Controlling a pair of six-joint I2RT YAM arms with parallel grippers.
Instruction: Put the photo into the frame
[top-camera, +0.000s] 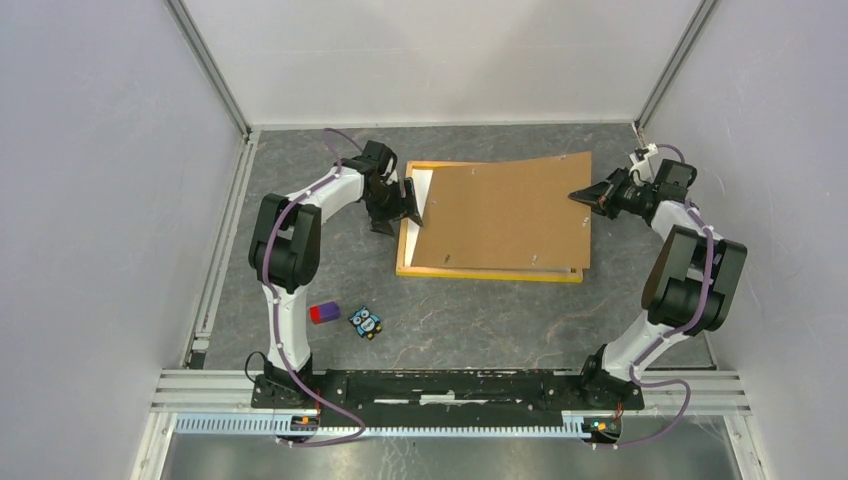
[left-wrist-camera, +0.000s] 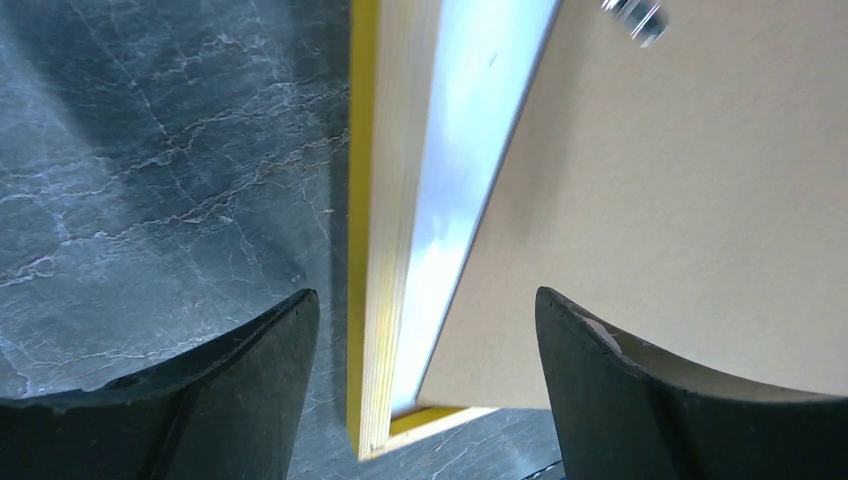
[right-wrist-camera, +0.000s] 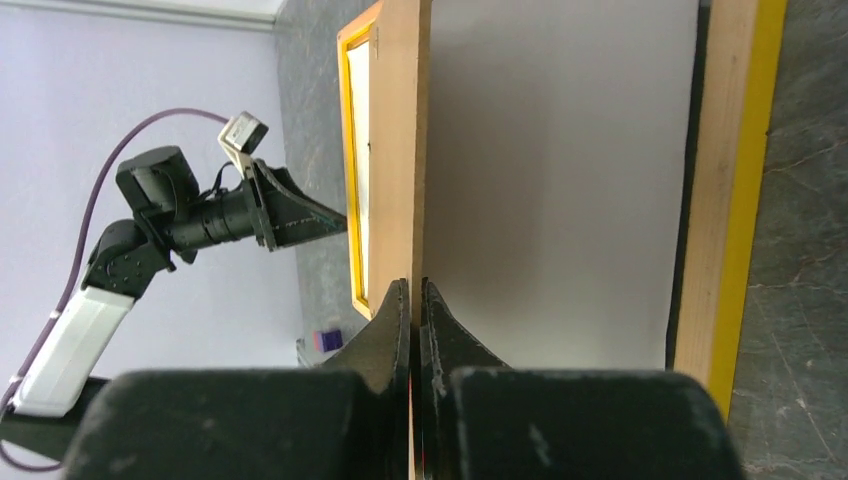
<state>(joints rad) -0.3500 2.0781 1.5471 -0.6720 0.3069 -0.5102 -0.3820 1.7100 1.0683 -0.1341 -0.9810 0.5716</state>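
Note:
The frame (top-camera: 488, 272), with its yellow-orange border, lies flat in the middle of the table. The photo (top-camera: 421, 183) rests inside it, white back up, showing as a strip at the left. A brown hardboard panel (top-camera: 505, 210) covers most of it. My right gripper (top-camera: 577, 197) is shut on the panel's right edge (right-wrist-camera: 400, 150) and holds that side up off the photo (right-wrist-camera: 560, 180) and the frame's rail (right-wrist-camera: 740, 180). My left gripper (top-camera: 405, 200) is open, its fingers (left-wrist-camera: 250, 380) astride the frame's left side, holding nothing.
A purple and red block (top-camera: 323, 313) and a small blue owl figure (top-camera: 366, 322) lie on the grey table in front of the frame, near the left arm. White walls with metal rails close in the table at left, right and back.

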